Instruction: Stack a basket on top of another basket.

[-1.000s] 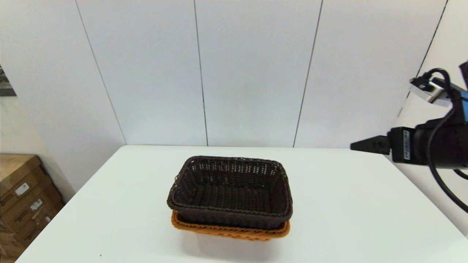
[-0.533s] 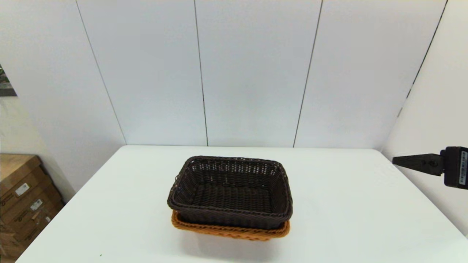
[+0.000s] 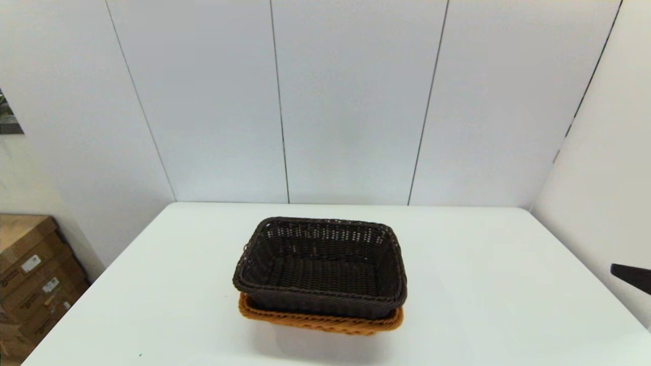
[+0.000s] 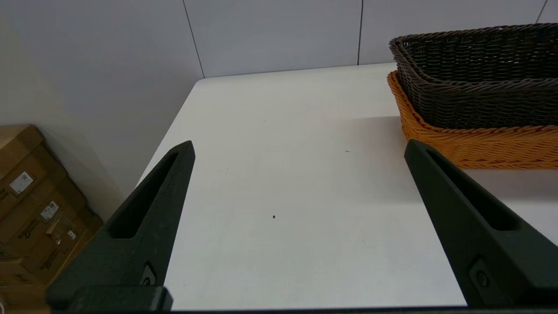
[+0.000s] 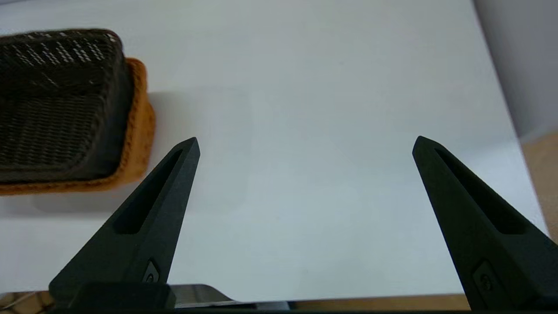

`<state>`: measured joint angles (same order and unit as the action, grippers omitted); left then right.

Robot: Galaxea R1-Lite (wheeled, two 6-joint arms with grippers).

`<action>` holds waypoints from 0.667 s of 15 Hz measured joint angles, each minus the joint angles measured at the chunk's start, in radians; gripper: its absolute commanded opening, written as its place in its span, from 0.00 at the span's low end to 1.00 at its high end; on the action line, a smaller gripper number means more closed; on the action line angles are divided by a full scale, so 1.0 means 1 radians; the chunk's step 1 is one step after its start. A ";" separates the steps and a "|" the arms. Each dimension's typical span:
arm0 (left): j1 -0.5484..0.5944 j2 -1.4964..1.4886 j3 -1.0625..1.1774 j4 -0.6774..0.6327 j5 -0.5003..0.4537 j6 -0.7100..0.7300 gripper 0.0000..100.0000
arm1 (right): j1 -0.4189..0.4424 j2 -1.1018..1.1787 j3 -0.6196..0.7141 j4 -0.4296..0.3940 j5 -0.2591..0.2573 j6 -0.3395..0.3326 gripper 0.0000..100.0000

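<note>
The dark brown basket (image 3: pixel 320 267) sits nested inside the orange-tan basket (image 3: pixel 320 321) at the middle of the white table (image 3: pixel 483 284). Only the tan rim shows beneath it. Both baskets also appear in the left wrist view, dark (image 4: pixel 479 78) over tan (image 4: pixel 479 146), and in the right wrist view, dark (image 5: pixel 56 100) over tan (image 5: pixel 139 126). My right gripper (image 5: pixel 305 146) is open and empty over the table's right part, apart from the baskets; one fingertip (image 3: pixel 630 277) shows at the right edge of the head view. My left gripper (image 4: pixel 298 146) is open and empty, raised at the table's near left side.
Cardboard boxes (image 3: pixel 30 274) stand on the floor left of the table, also seen as boxes (image 4: pixel 30 205) in the left wrist view. White wall panels rise behind the table and along its right side.
My right arm has drawn back to the right and down, almost leaving the head view. The stacked baskets have not moved.
</note>
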<state>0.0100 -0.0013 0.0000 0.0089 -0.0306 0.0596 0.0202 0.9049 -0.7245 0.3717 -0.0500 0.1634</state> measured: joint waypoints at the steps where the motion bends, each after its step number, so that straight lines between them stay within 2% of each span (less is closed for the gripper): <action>1: 0.000 0.000 0.000 0.000 0.000 0.000 1.00 | -0.014 -0.044 0.030 0.001 -0.001 -0.019 1.00; 5: 0.000 0.000 0.000 0.000 0.000 0.000 1.00 | -0.066 -0.218 0.174 0.003 -0.003 -0.105 1.00; 10: 0.000 0.000 0.000 0.000 0.000 0.000 1.00 | -0.074 -0.400 0.305 0.011 -0.003 -0.151 1.00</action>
<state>0.0100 -0.0013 0.0000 0.0089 -0.0306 0.0596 -0.0543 0.5051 -0.4198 0.3823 -0.0528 0.0119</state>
